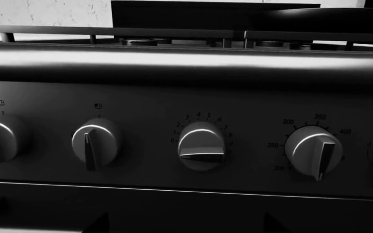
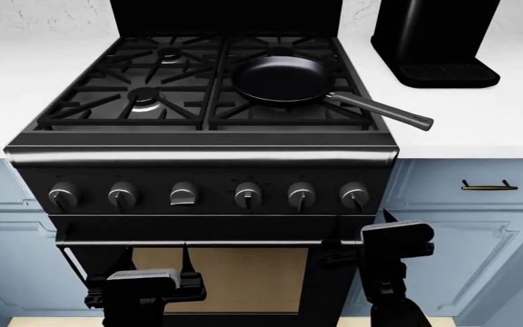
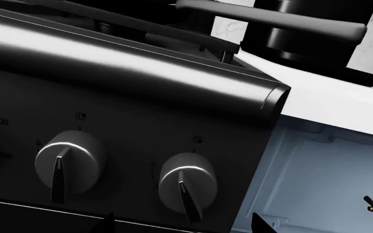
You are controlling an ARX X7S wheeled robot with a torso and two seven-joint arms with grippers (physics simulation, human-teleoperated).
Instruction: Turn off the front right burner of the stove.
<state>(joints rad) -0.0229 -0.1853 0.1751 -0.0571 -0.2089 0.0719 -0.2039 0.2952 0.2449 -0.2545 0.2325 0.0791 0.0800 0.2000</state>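
The black stove (image 2: 202,155) has six knobs on its front strip. A black pan (image 2: 280,78) sits over the right-hand grates, so the front right burner (image 2: 259,107) shows only as grate fingers. In the left wrist view the third knob (image 1: 201,145) has its handle lying sideways, while the others point down. My left gripper (image 2: 130,266) is open and empty, low before the oven window; it also shows in the left wrist view (image 1: 186,225). My right gripper (image 2: 359,231) is open and empty, just below the rightmost knob (image 3: 186,187), apart from it; it also shows in the right wrist view (image 3: 183,223).
A tall black coffee machine (image 2: 438,41) stands on the white counter (image 2: 479,116) to the right. The pan's handle (image 2: 384,112) juts over the stove's right edge. Blue cabinets flank the stove, with a brass drawer pull (image 2: 489,184) on the right.
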